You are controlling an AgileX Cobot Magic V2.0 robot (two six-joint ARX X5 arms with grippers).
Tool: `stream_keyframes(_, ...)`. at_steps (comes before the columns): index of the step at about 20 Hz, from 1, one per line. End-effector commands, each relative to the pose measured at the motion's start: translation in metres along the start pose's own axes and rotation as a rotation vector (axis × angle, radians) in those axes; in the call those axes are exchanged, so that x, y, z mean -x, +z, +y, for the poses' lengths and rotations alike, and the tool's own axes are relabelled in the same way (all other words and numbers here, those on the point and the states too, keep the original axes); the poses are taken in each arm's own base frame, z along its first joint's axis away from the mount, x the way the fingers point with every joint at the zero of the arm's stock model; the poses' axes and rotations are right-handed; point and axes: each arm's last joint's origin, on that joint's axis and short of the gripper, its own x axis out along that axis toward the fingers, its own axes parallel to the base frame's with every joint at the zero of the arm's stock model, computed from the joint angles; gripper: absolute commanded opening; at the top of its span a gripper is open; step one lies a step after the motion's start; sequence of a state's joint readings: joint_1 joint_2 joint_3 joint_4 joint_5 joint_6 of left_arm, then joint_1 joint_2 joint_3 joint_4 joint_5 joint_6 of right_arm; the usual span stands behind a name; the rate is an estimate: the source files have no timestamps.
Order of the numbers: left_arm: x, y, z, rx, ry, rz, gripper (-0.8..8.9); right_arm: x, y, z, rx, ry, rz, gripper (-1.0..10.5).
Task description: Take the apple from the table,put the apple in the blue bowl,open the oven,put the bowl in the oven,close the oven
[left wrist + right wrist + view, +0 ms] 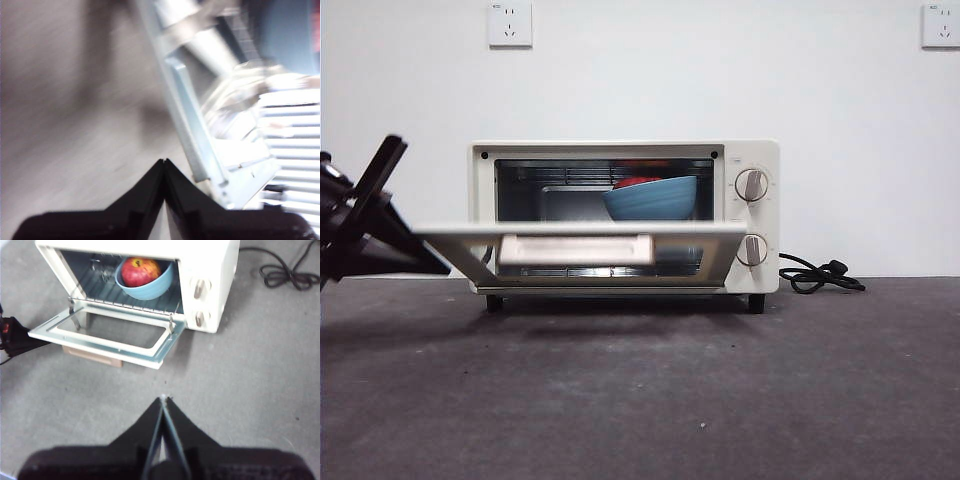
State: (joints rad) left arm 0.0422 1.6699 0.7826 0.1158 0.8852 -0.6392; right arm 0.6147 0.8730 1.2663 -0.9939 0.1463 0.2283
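Looking at the cream-white boxy toaster oven, we see its glass door tilted partly up, still open. On the wire rack inside sits the deep round blue bowl, toward the knob side, and the round red apple with yellow patches rests in it. Two round beige knobs are stacked on the oven's panel, and a black cord lies coiled on the dark grey speckled table beyond that side.

Our left gripper is just beside the door's outer corner, on the side away from the knobs, jaws pressed together with nothing between them. Our right gripper hangs out in front of the oven, well clear of the door, jaws also closed and empty. Two white wall sockets sit high on the wall behind the oven.
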Motion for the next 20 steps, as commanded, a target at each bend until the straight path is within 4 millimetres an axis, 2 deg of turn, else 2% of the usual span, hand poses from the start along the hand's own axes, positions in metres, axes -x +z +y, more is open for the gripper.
stream_keyframes(1,-0.002,0.007,-0.009,0.043,-0.065,-0.014,-0.08,-0.002,-0.001,0.000,-0.009,0.001,0.000,-0.1)
stream_keyframes(12,0.013,0.067,-0.078,-0.092,-0.209,-0.157,-0.08,-0.002,-0.001,0.000,-0.016,0.000,0.000,-0.1)
stream_keyframes(16,0.016,0.072,-0.089,-0.126,-0.267,-0.105,-0.08,-0.002,-0.001,-0.001,-0.009,-0.021,-0.005,-0.1)
stream_keyframes(20,0.026,0.064,-0.102,-0.218,-0.322,-0.029,-0.06,-0.002,-0.002,-0.004,0.000,-0.133,-0.010,0.0)
